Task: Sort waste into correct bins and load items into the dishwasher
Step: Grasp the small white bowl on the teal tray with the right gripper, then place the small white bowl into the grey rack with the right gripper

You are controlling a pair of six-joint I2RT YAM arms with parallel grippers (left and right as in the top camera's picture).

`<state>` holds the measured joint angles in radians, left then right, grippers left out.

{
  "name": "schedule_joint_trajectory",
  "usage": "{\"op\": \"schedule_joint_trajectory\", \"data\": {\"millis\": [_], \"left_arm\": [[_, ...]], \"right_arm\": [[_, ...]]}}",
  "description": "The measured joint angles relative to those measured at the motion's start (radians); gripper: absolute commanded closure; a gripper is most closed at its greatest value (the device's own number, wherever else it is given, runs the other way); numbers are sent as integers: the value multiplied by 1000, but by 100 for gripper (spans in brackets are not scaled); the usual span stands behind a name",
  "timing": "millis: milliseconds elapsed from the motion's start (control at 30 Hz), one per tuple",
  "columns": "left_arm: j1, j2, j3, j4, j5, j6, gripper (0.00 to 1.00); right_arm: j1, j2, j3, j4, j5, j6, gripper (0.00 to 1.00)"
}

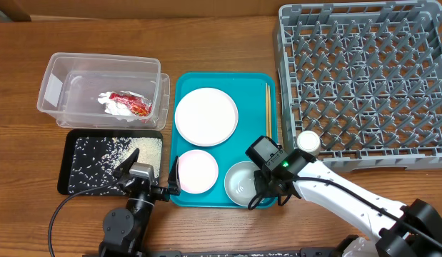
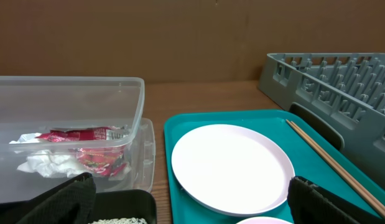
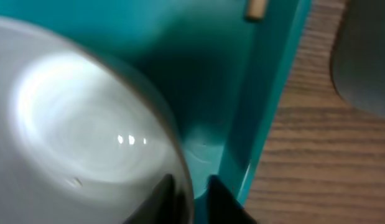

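Now, glossy round white bowl (image 3: 80,137), rim within closing right claw (image 3: 190,191); left claw (image 2: 193,202) wide apart, empty.

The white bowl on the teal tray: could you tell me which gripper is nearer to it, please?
Right. The right gripper straddles the rim of the bowl. The left gripper sits open beyond the small plate, by the black tray.

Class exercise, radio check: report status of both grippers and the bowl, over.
Left gripper open, empty. Right gripper: fingers straddle rim of round white bowl on teal plastic tray; grip unconfirmed. Small white cup by grey pegged dish rack, possibly in the path.
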<state>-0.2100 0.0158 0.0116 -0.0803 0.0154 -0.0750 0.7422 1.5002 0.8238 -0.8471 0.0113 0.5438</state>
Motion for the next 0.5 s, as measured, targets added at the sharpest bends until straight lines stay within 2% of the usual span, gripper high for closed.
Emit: {"op": "schedule_joint_trajectory", "data": {"millis": [133, 267, 400, 500], "left_arm": [[0, 0, 0, 0, 0, 0, 0], [0, 0, 0, 1, 0, 0, 0], [0, 0, 0, 2, 0, 0, 0], [0, 0, -1, 2, 0, 0, 0]], "right_arm": [[-2, -4, 19, -27, 6, -5, 96], [-2, -45, 88, -174, 76, 10, 96], [0, -149, 230, -316, 278, 80, 96], [0, -249, 330, -302, 514, 118, 96]]}}
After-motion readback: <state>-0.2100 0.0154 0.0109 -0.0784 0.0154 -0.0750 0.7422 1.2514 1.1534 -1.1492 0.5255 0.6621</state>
